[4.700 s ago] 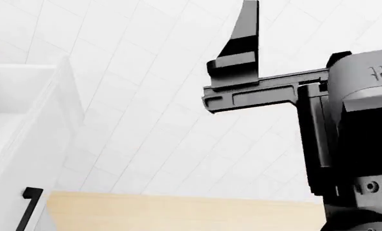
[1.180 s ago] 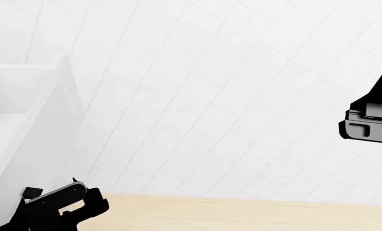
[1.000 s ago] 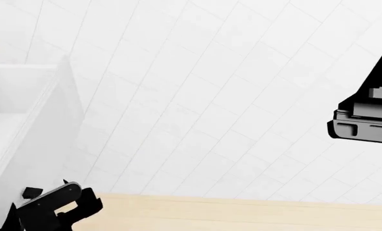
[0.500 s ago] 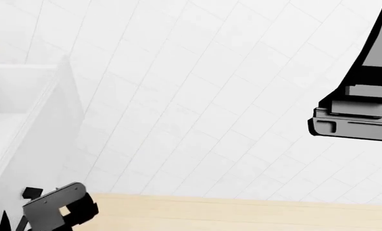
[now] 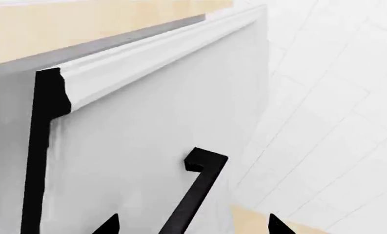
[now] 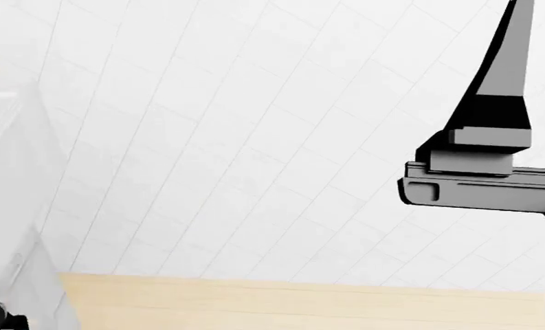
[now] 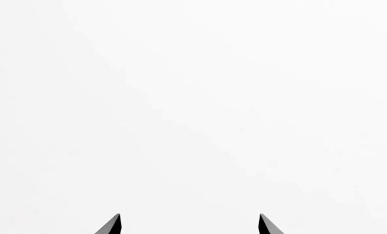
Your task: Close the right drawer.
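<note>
Left gripper [image 5: 192, 228] jaws spread apart, straddling the black bar handle [image 5: 194, 195] on the right drawer [image 5: 154, 141] front, seemingly without touching it, while the right gripper [image 7: 190, 225], likewise open, faces plain white well off from the tiled wall [image 6: 253, 137].

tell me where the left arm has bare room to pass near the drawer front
Free room: the space before the white tiled wall, beside the large white drawer box, past its outer edge. Crowded: the drawer front itself, where the black squared bar handle crosses between the tips of the left gripper, whose jaws stand wide apart. The right gripper faces only blank white.
</note>
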